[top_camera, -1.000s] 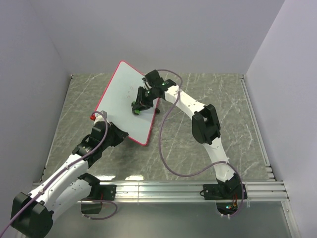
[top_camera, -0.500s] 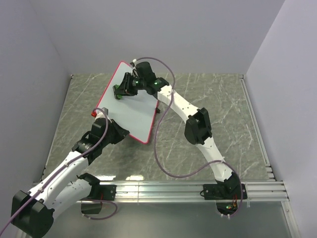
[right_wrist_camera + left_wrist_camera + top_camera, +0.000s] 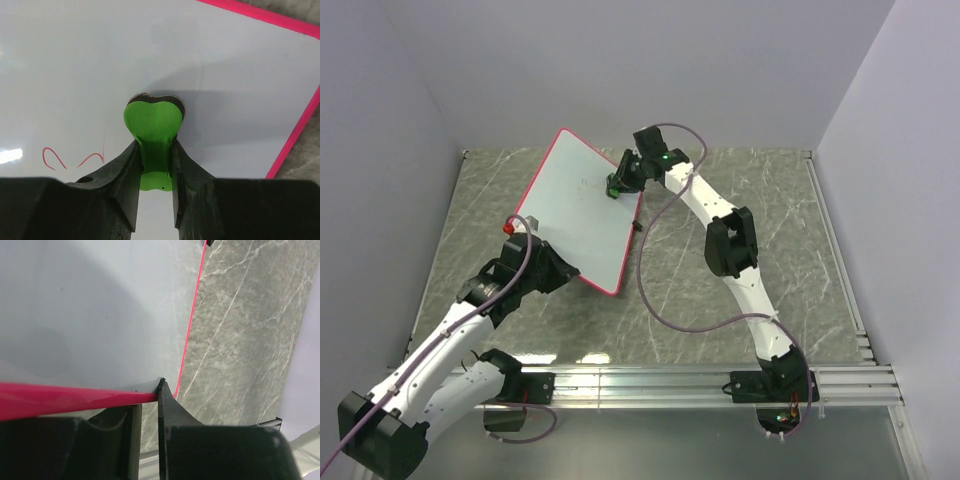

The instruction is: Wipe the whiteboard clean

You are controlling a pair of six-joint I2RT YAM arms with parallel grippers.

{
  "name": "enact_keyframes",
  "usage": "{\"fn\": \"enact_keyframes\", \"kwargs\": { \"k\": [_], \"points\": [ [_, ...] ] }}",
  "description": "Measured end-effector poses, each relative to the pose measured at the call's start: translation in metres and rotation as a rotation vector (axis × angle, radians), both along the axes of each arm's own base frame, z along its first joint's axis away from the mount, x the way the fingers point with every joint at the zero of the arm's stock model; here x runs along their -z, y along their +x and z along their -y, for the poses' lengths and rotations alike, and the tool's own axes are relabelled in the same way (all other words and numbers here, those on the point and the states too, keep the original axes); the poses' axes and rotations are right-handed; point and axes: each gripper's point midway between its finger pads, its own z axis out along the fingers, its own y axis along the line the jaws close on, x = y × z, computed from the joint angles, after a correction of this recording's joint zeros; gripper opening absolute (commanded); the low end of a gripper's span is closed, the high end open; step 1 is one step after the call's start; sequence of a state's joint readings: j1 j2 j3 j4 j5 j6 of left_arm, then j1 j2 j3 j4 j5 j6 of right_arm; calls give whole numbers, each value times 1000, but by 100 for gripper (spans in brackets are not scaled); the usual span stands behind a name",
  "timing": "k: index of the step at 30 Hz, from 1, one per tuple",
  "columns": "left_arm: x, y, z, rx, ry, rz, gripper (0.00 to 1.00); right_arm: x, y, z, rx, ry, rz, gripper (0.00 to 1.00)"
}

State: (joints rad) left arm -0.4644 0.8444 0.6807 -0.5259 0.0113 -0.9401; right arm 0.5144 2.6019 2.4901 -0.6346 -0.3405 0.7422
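Observation:
The whiteboard (image 3: pixel 582 205), white with a red-pink rim, is held tilted above the table. My left gripper (image 3: pixel 542 262) is shut on its near rim (image 3: pixel 75 399). My right gripper (image 3: pixel 618 183) is shut on a green eraser (image 3: pixel 152 131) and presses it on the board's face (image 3: pixel 90 75) near the far right edge. A faint red scribble (image 3: pixel 72 159) shows on the board to the left of the eraser in the right wrist view. The board's face (image 3: pixel 90 310) looks unmarked in the left wrist view.
The grey marbled table (image 3: pixel 740 210) lies under the board. A small red object (image 3: pixel 507 228) shows at the board's left edge. A metal rail (image 3: pixel 700 378) runs along the near edge. Purple walls enclose the back and sides.
My right gripper with the eraser swept from the board's middle to its far left, then back to the far right edge. The left arm shifted slightly, still holding the board.

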Motion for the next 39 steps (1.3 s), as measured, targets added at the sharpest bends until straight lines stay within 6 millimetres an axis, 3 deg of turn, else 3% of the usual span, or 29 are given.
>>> {"fn": "enact_keyframes", "kwargs": {
  "k": [9,19,23,29,35,39],
  "points": [
    [6,-16,-7,-3,-7,-3,1,-5,-19,-19,-70,39,-11,0],
    [13,-17,-8,-10,-5,-18,1,-74,-63,-100,-236,329,16,0],
    [13,-18,-8,-12,-10,-15,1,-89,-71,-117,-264,386,41,0],
    [12,-19,-8,-5,-11,-8,1,-82,-48,-106,-168,354,52,0],
    [11,-22,-7,12,-5,7,1,-40,-8,-56,7,164,57,0],
    [11,-22,-8,13,-4,8,1,-15,-5,-31,47,31,39,0]
  ]
}}
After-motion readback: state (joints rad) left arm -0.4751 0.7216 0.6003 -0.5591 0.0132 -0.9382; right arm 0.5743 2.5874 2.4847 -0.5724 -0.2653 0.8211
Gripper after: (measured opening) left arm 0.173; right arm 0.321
